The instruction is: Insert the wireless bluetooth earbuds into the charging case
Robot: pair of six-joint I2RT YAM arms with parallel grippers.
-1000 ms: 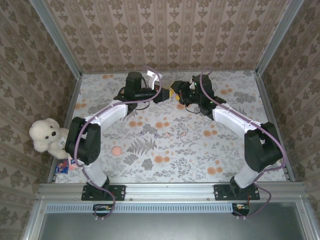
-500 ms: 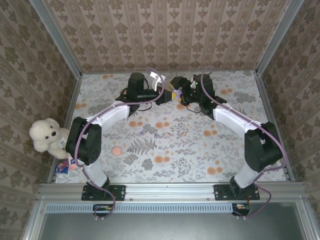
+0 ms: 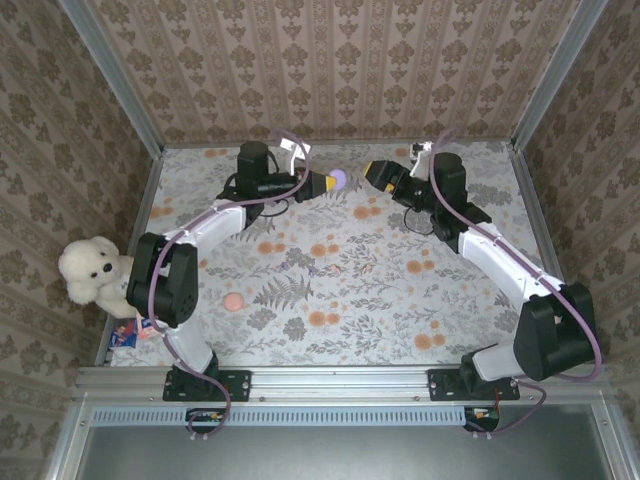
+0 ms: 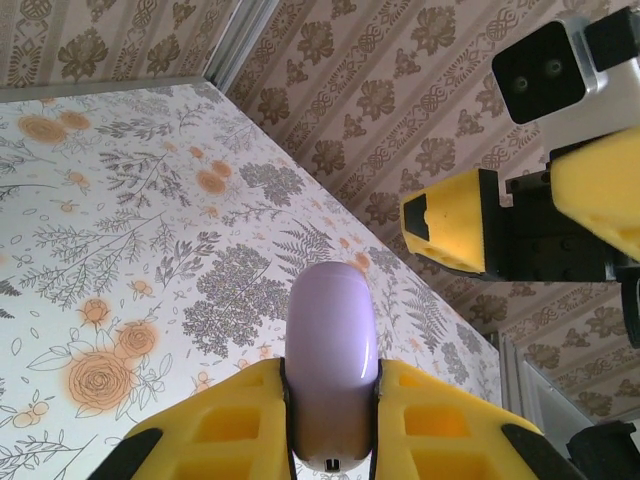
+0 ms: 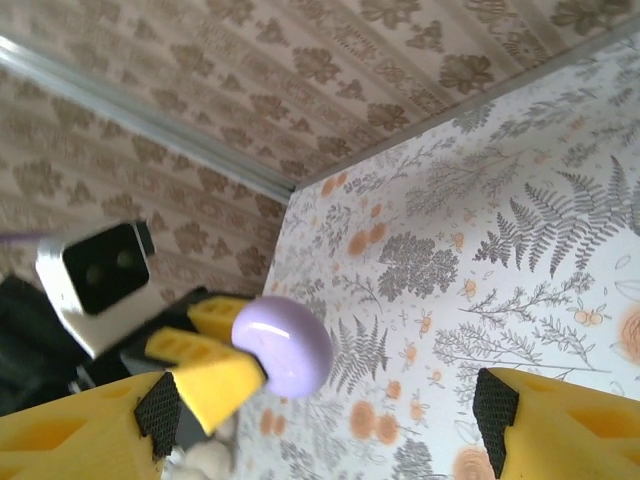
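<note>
Clamping the lavender case (image 4: 330,340) by its lower end, the left fingers (image 4: 220,430) are clenched on both its flanks, so its long axis runs straight out along their reach and its rounded free end points at the right fingers (image 5: 560,420). Those stand spread wide and hold nothing (a clear gap separates them from the case), facing it head-on above the far middle of the counter (image 3: 330,280). The right arm looks the free one for the coming move. A small pink thing (image 3: 232,301) lies on the near-left counter, well apart; whether it is an earbud I cannot tell.
</note>
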